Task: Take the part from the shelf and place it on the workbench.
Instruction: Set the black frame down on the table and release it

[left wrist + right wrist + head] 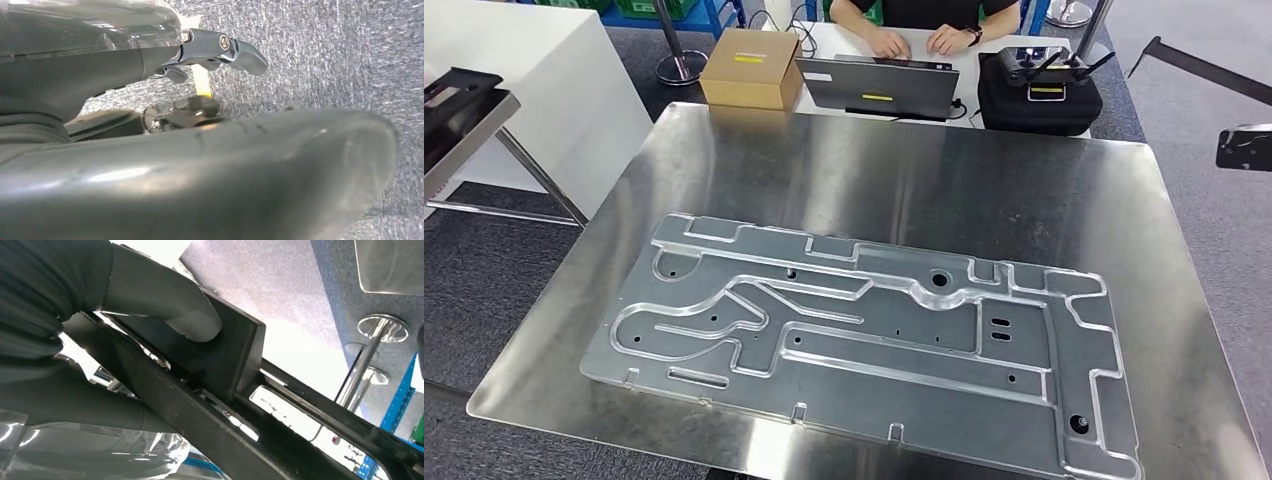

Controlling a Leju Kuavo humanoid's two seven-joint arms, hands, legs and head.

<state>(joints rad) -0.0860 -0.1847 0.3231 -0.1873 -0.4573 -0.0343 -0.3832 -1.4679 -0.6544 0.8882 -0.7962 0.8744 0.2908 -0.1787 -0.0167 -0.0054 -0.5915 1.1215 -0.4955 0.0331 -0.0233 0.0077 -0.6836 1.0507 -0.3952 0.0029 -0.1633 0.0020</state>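
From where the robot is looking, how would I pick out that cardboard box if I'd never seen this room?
Start at the big shiny metal workbench with the flat machined plate lying on it. Look just past its far edge, where a person types at a grey laptop. The cardboard box sits beside that laptop: the only brown thing there, with a yellow label.

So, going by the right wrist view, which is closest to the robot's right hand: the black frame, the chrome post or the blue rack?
1. black frame, under the right hand's thumb.
2. chrome post, beyond it on the carpet.
3. blue rack, farthest, behind the post.
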